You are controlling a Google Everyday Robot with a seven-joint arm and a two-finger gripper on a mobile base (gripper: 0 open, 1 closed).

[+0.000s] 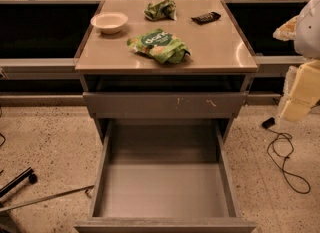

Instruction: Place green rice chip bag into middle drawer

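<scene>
The camera view shows the task barely begun. The middle drawer [162,189] is pulled well out below the cabinet, with its grey floor bare, so the place for the bag is ready. The green rice chip bag [159,46] is not in it. The bag lies flat on the counter [220,47], near the front edge and about midway across, with its "dang" oval facing up. By my reading the whole handling part is left to do: reaching the bag, gripping it, lifting it off the counter, carrying it forward and down, and letting it go inside the drawer.

The claw [296,97] shows as pale yellow blocks at the right edge, beyond the cabinet's right side and higher than the counter top. It holds nothing that I can see, and I cannot tell whether it is spread or pressed together. The bag is well apart from it, to its left, with the counter's right front corner between them.

Behind the bag sit a white bowl [109,22], a crumpled green wrapper [161,9] and a dark snack bar [205,17], none touching it. The scratched drawer front [165,104] lies between counter and open drawer.
</scene>
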